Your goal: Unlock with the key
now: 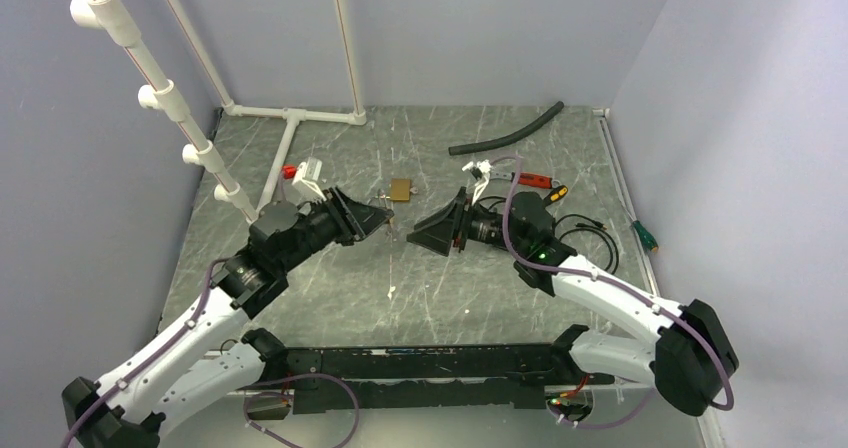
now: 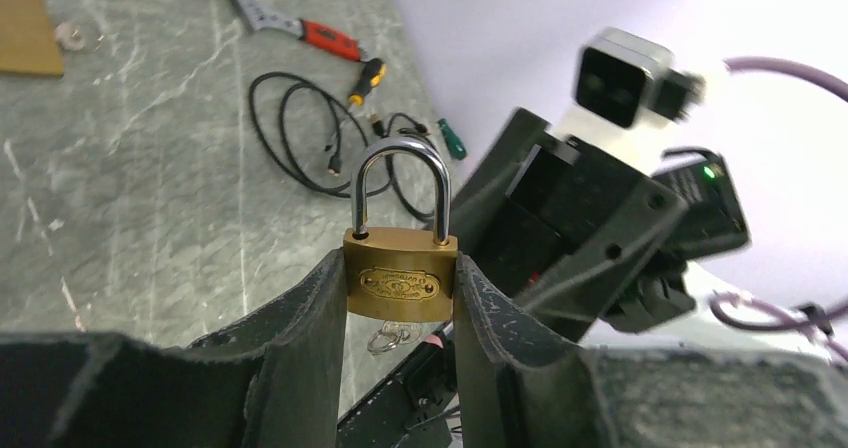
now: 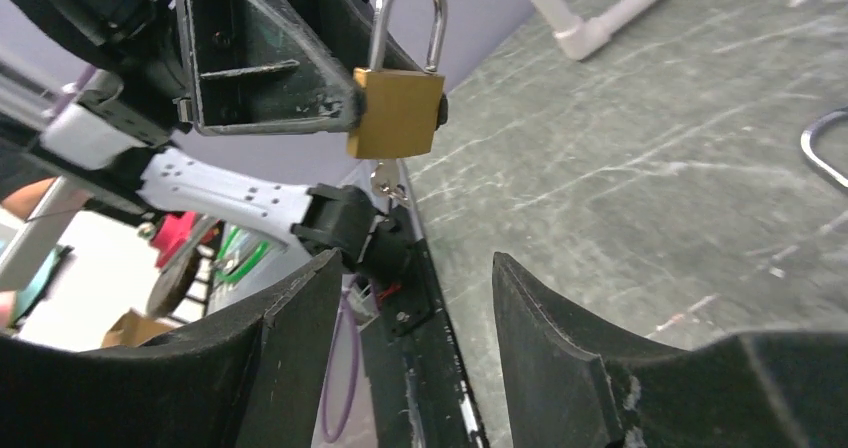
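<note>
Lilac walls [image 1: 480, 28], grey marbled tbl [image 1: 330, 288]

No legible text (embossed oval [image 2: 400, 285] on the padlock [image 2: 400, 258] too blurred)

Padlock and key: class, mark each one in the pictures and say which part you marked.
padlock [image 2: 400, 280], left wrist view, brass body's front label.
key [image 3: 385, 181], right wrist view, part showing under the padlock.

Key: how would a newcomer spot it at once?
Follow the left arm to its fingers, which clamp a brass padlock. The key hangs from the padlock's keyhole end: tiny, with a metal ring, opposite the silver shackle.
</note>
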